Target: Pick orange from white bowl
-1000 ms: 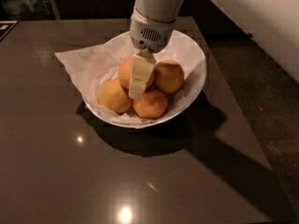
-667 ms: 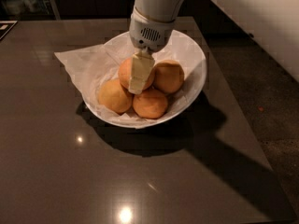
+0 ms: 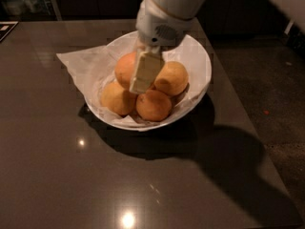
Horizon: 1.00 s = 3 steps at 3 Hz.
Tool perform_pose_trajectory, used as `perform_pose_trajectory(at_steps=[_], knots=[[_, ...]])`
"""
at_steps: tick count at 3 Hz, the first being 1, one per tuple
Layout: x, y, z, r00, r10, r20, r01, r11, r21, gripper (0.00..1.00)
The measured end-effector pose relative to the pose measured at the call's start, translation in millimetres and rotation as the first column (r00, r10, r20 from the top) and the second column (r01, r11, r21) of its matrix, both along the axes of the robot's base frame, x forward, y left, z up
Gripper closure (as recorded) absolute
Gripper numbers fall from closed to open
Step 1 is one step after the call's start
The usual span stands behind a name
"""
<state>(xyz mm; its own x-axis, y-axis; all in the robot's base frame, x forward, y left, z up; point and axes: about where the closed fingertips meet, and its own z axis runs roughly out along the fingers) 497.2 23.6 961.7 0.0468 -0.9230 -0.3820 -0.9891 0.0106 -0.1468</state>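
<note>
The orange point(image 3: 125, 68) lies at the back left of the pile, half hidden behind the gripper. The desk point(image 3: 57, 166) looks glossy, so the white bowl point(image 3: 202, 63) may slide if you push sideways; come straight down. The gripper point(image 3: 143, 80) hangs low over the fruit, in front of the orange's right side; you cannot tell how the jaws stand. Centre over the orange, keep clear of the three neighbouring fruits point(image 3: 171, 78), and avoid snagging the crinkled paper point(image 3: 78, 63).
</note>
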Motion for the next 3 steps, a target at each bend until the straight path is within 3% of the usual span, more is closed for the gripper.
perform_pose_trajectory(at_steps=[1,2,3], knots=[[-31,-11,34,0.9932,0.073,0.090,-0.084,0.988,0.129,1.00],[-75,-18,68,0.9727,0.161,0.167,-0.193,0.961,0.200,1.00],[-112,-23,93,0.9512,0.198,0.237,-0.249,0.945,0.210,1.00]])
